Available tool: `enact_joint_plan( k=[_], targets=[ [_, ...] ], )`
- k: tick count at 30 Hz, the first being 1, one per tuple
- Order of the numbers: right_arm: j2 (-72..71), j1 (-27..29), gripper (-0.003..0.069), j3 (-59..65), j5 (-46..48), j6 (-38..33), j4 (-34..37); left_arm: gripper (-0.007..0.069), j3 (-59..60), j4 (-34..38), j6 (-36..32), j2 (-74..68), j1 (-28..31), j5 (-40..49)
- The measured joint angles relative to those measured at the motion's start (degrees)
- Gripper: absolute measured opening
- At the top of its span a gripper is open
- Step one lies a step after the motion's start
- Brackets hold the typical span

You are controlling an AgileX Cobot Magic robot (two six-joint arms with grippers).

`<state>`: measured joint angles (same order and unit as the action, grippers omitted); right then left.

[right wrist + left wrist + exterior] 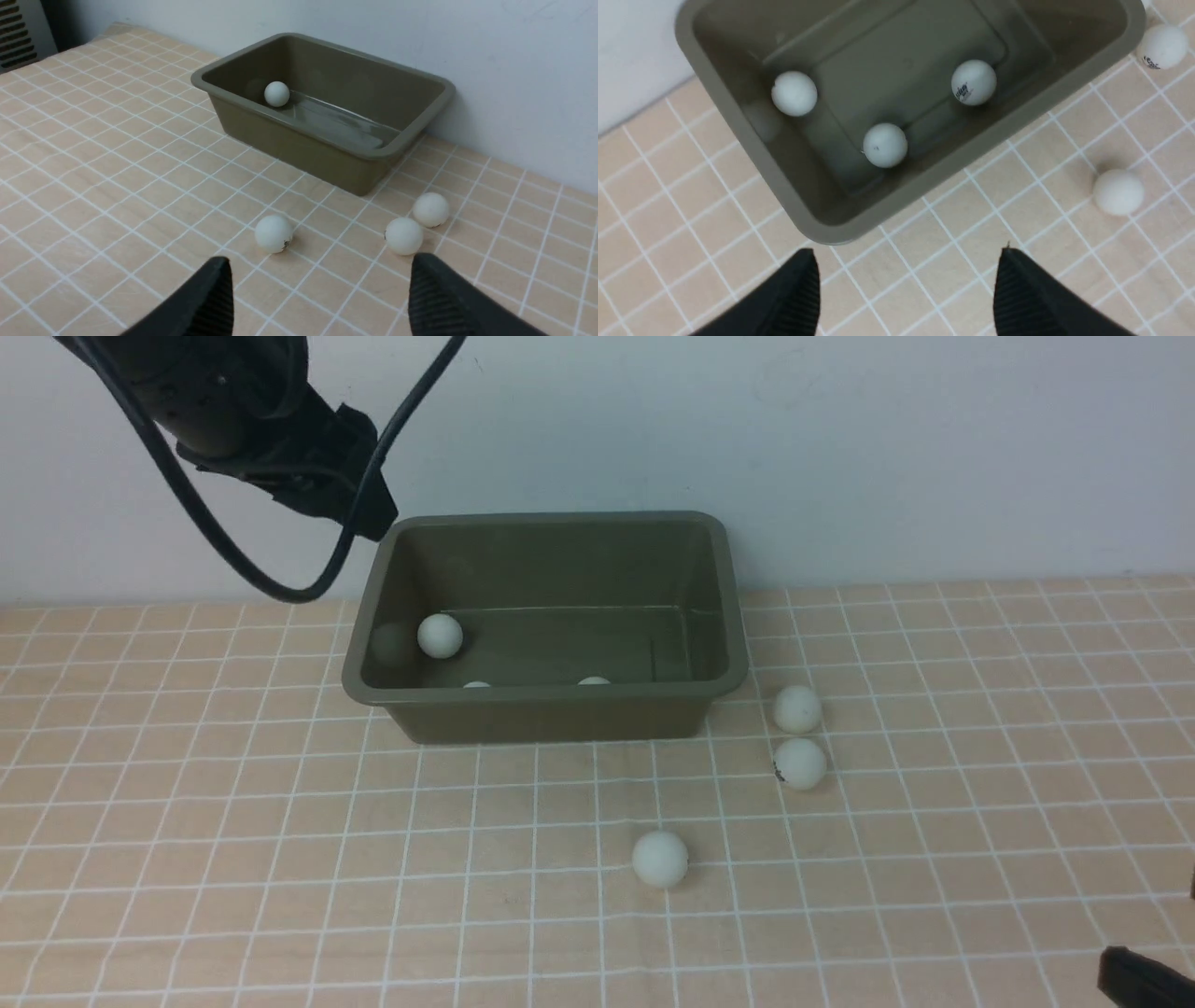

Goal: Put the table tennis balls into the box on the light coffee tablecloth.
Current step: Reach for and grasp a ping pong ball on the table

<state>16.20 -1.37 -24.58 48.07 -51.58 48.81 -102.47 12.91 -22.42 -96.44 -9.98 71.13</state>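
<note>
Hovering left gripper: black, jaws spread wide, nothing between them, raised by the box's left end.
Box: olive-green rectangular plastic tub on the light peach-tan checked tablecloth, near the wall.
Inside balls: three small white table tennis spheres, apart on the box floor.
Lone ball: on the cloth, before the box.
Paired balls: just beside each other, off its right corner.
Right gripper: black, jaws parted, empty.

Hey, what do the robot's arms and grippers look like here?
The left arm is matte black with black cables looping off it. The left gripper and right gripper each have black, tapered jaws with finely ribbed inner faces. No markings show.
</note>
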Motion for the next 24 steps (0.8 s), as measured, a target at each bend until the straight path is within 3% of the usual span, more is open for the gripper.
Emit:
enact_joint_plan(
  k=[6,14,18,24],
  targets=[
    [4.7,0.0,0.0459,-0.6,1.6,-6.1,0.5,0.0398,0.0,0.1,4.0,0.9,0.0,0.4],
    [14.8,0.0,0.0459,-6.3,3.6,-11.9,4.8,0.0286,0.1,-0.4,4.3,8.1,0.0,0.5],
    [18.3,0.0,0.0459,-8.7,3.7,-14.6,8.1,0.0266,0.1,-1.4,3.4,13.0,0.0,0.6],
    [23.2,0.0,0.0459,-10.4,4.8,-18.2,12.1,0.0266,0.1,6.1,0.8,16.3,0.0,1.2]
  ],
)
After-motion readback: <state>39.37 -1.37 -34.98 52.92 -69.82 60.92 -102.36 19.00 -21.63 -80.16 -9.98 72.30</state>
